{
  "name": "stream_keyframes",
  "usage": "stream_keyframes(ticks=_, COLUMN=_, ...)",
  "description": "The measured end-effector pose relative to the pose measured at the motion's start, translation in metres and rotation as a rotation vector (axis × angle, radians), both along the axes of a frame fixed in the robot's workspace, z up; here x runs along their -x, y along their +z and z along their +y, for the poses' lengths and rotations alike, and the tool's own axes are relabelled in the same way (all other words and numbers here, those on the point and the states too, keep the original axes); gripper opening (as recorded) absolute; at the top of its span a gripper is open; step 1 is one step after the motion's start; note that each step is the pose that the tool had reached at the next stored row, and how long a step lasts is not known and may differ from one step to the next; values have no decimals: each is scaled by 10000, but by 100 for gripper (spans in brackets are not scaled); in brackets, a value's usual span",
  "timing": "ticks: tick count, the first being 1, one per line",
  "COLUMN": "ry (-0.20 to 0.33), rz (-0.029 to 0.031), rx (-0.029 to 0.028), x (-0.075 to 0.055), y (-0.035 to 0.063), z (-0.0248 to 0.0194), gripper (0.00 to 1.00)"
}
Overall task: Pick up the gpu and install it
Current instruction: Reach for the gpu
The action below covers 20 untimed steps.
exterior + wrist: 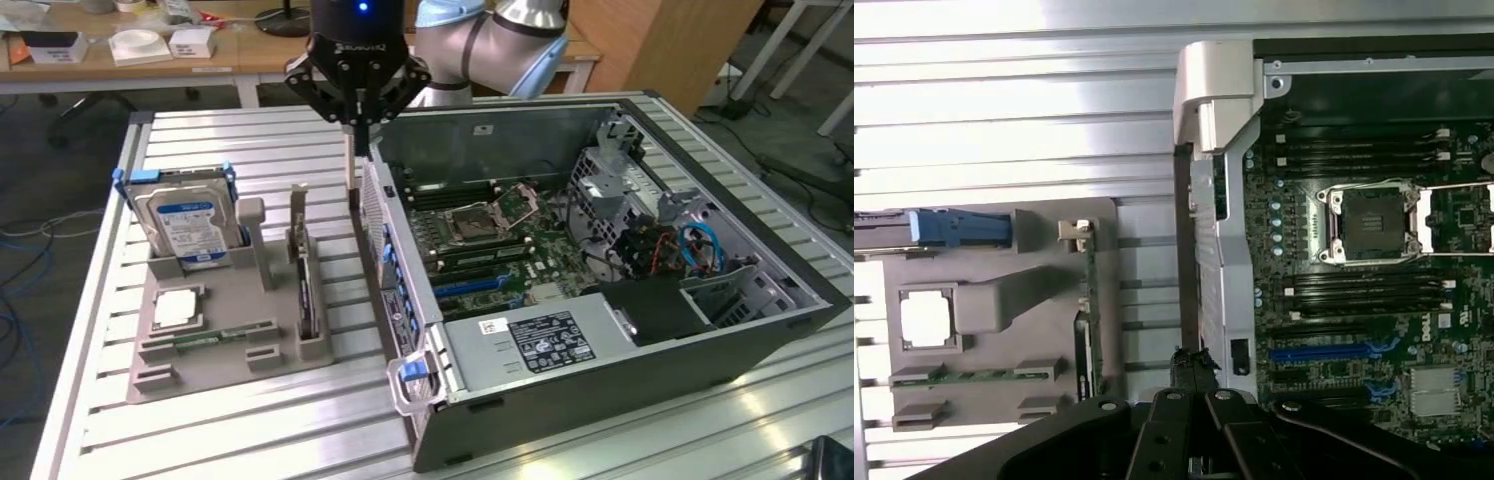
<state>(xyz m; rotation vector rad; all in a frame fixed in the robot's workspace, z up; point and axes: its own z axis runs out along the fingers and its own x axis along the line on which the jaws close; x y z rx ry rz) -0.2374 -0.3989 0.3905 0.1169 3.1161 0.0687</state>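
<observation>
Workshop room behind, with wooden desks (254, 55) along the far wall; in front, a ribbed metal surface (240, 140) carrying everything. Laid on its side toward the exterior view's right, an open computer case (747, 330), side panel off so the motherboard (534, 240) faces up, presumably for reach from above. Just beside it, a grey moulded holder (220, 350), slotted to keep each part upright or flat in a known spot. Standing in its far slot, a hard drive (187, 225) with a blue-white label. Parked on edge in the slot nearest the case, the gpu (304, 275), silver bracket upward, untouched and not yet lifted. Hanging above the gap between holder and case wall, the claw (354, 180), shut tight with nothing between its fingers. Lying flat in the holder, a CPU (176, 308) and a slim memory stick (207, 338).
</observation>
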Motion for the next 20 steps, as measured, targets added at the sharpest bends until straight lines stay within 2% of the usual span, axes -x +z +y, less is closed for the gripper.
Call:
stream_keyframes(ticks=7, ry=0, rz=9, rx=0, x=261, y=-8, z=0, gripper=10)
stream_keyframes(ticks=20, ry=0, rz=52, rx=0, x=669, y=-23, z=0, gripper=10)
